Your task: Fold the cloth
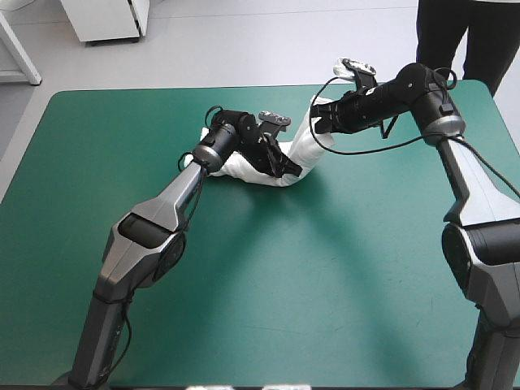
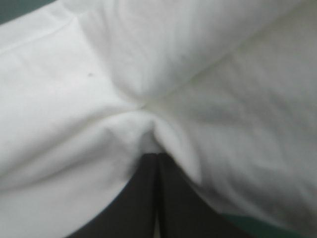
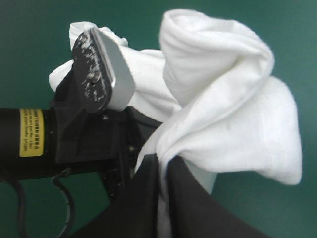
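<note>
White short-sleeved T-shirt (image 1: pixel 302 146) lies bunched into a narrow rope near the far middle of the teal-green-covered desk (image 1: pixel 268 276), strung betw. both arms. Left tool (image 2: pixel 157 157): black fingers pressed together, pinching a pucker of cloth at the tips. Right tool (image 3: pixel 162 161): all but closed on a fold, rest of the fabric draped ahead of it. Step in hand, prob.: opening the bundle out flat. To do it well, draw the tools apart evenly, no twisting, firm pinch both sides so neither hold slips. Writing: small yellow label (image 3: pixel 30 132) on the left arm, text too small to read; no brand seen on the T-shirt.
</note>
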